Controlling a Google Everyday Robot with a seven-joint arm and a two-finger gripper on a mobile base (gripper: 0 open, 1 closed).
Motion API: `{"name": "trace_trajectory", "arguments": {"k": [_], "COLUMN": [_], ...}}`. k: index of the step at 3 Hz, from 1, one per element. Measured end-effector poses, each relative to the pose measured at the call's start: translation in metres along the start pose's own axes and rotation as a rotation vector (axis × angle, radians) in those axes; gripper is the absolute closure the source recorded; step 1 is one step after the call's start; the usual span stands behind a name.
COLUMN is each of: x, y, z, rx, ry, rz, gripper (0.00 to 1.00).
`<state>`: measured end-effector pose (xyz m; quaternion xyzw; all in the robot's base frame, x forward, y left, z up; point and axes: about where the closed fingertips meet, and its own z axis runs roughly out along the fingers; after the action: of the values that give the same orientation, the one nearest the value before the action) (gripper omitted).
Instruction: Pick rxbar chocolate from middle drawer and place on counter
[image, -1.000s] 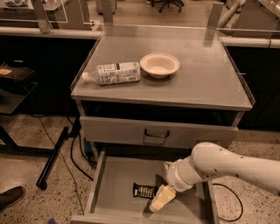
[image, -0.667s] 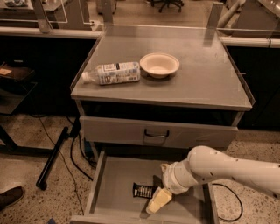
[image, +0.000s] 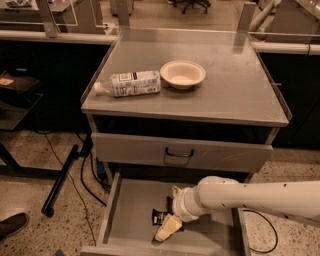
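The rxbar chocolate (image: 158, 217) is a small black wrapper lying on the floor of the open middle drawer (image: 129, 207), partly covered by my gripper. My gripper (image: 168, 226), at the end of the white arm reaching in from the right, is down inside the drawer, right over the bar's right end. The counter (image: 230, 87) is the grey metal top above the drawers.
A clear plastic bottle (image: 129, 83) lies on its side on the counter's left part, with a cream bowl (image: 183, 74) beside it. A closed drawer with a dark wire handle (image: 179, 152) sits above the open one. Cables and a black pole (image: 62, 177) lie on the floor at left.
My arm has shifted a little to the left inside the drawer, so the gripper now sits closer over the bar. The bar, bottle and bowl have not moved.
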<state>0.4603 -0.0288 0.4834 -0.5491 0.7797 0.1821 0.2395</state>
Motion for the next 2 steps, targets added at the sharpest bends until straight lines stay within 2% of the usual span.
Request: {"name": "trace_trajectory", "arguments": {"k": [1,2], "x": [0.000,0.011], "y": [0.000,0.000], "z": [0.000,0.011], "rx": [0.001,-0.001], "ry": [-0.001,-0.007], "rz": [0.000,0.012], "gripper": [0.00,0.00]}}
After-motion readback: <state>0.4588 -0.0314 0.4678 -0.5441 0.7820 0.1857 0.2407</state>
